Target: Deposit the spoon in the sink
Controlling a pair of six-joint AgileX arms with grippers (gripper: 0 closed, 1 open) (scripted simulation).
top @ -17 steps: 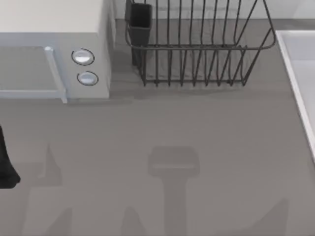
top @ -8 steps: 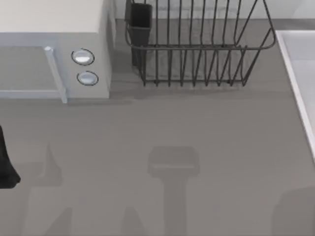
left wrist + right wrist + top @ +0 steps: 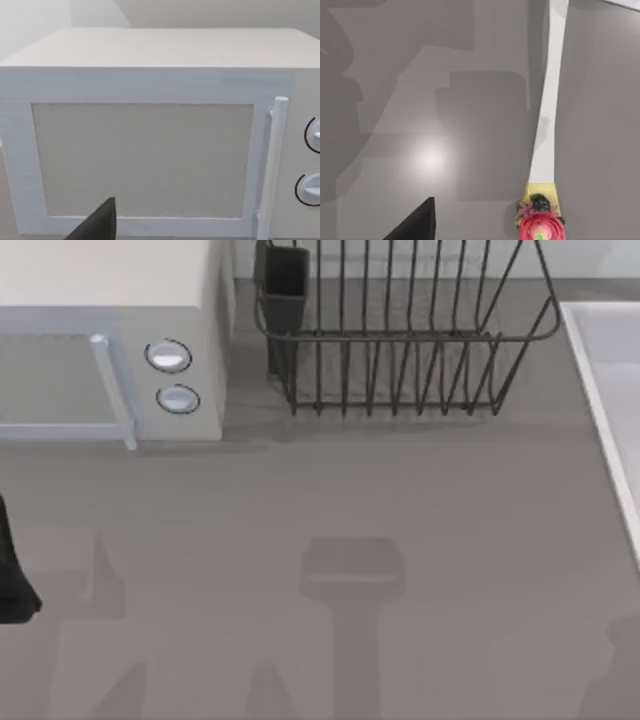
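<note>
Top view: a grey table point(image 3: 400, 520) carries a white microwave point(image 3: 110, 300) with two round knobs at the far left, a dark wire dish rack point(image 3: 400, 330) at the far middle, and the pale sink point(image 3: 610, 390) along the right edge. A dark part of the left arm point(image 3: 12, 570) sits at the table's left edge.

Left wrist view: the microwave point(image 3: 150, 125) faces the camera, door and upright handle visible. One dark fingertip of the left gripper point(image 3: 97, 225) shows; whether it is open or closed cannot be told.

Right wrist view: the spoon point(image 3: 547, 130), with a long white handle and a yellow end bearing a pink flower ornament, is seen above the grey table point(image 3: 420, 125). One dark fingertip of the right gripper point(image 3: 417, 225) shows; its state cannot be told.
</note>
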